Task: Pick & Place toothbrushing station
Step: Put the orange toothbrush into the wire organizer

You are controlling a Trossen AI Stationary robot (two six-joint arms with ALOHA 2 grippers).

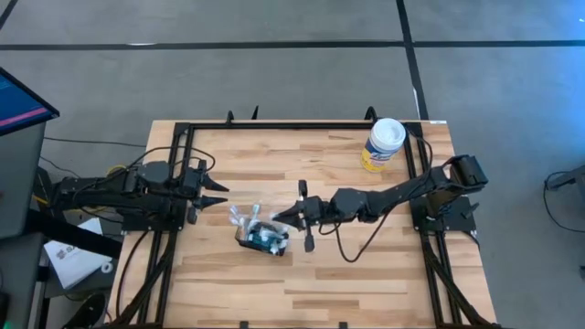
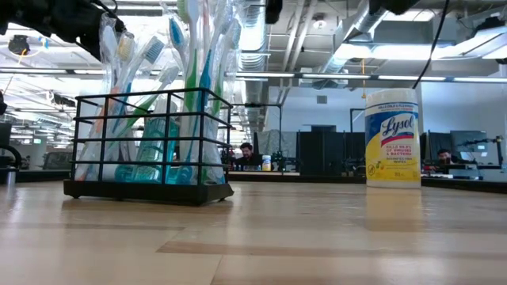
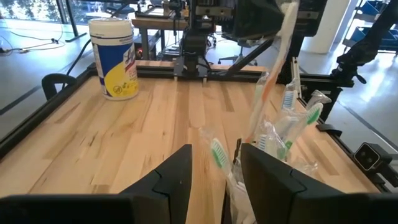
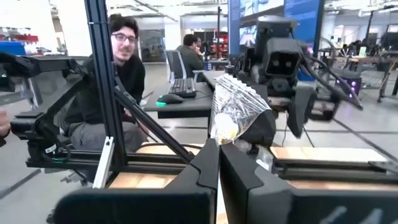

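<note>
1. Grey floor [image 1: 274,64] crossed by dark lines surrounds the light wooden table [image 1: 274,283].
2. A monitor [image 1: 18,100] stands beyond the table's left edge.
3. Ceiling strip lights [image 2: 444,77] and exposed ducts [image 2: 253,32] run overhead.
4. Desks [image 4: 180,102] with a keyboard [image 4: 185,87] fill the room; seated people [image 4: 118,81] work there.

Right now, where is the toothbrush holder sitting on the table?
In the high view, the toothbrush holder stands near the table's middle, slightly toward the front edge, between the left pincer and the right pincer, far from the wipes canister.
</note>
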